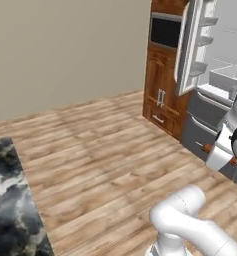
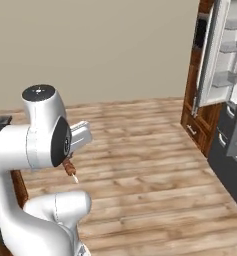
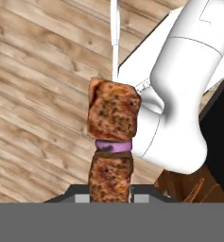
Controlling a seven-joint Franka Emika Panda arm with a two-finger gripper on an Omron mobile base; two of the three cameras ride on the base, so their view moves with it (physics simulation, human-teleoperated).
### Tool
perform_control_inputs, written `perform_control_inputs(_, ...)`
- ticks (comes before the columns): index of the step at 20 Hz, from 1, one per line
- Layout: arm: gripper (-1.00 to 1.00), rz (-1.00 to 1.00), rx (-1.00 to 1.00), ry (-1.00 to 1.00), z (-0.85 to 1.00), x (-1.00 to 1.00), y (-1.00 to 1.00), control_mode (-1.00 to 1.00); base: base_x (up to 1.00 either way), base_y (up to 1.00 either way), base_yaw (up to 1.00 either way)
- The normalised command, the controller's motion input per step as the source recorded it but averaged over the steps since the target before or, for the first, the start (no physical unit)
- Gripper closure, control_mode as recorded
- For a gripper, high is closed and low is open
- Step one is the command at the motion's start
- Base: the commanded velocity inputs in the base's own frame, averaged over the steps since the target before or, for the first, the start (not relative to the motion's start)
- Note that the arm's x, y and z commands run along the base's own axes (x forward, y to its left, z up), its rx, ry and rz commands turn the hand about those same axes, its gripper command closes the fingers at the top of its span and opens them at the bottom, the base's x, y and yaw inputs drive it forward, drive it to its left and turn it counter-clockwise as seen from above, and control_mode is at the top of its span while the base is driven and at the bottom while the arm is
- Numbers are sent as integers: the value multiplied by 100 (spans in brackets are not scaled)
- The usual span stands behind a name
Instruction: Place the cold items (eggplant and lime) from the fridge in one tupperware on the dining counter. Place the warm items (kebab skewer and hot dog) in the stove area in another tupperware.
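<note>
1. Well, the fridge stands open at the far right, its door swung out beside brown wood cabinets, white shelves showing inside.
2. The dining counter shows its marbled top at the lower left, well apart from the fridge across bare plank floor.
3. The gripper is closed tight on the kebab skewer, held over the floor beside the arm: browned meat chunks, a purple slice between them, and a pale stick poking out beyond.
</note>
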Motion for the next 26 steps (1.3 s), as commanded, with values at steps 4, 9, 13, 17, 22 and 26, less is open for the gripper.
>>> perform_control_inputs(4, 100, 0, 0, 0, 0, 0, 0, 100, 100, 29, 4)
perform_control_inputs(9, 100, 0, 0, 0, 0, 0, 0, 100, 100, 24, 12)
perform_control_inputs(13, 100, 0, 0, 0, 0, 0, 0, 100, 100, 23, 25)
perform_control_inputs(17, 100, 0, 0, 0, 0, 0, 0, 100, 100, 16, 34)
perform_control_inputs(22, 100, 0, 0, 0, 0, 0, 0, 100, 100, 4, 41)
perform_control_inputs(26, 100, 0, 0, 0, 0, 0, 0, 100, 100, 0, 47)
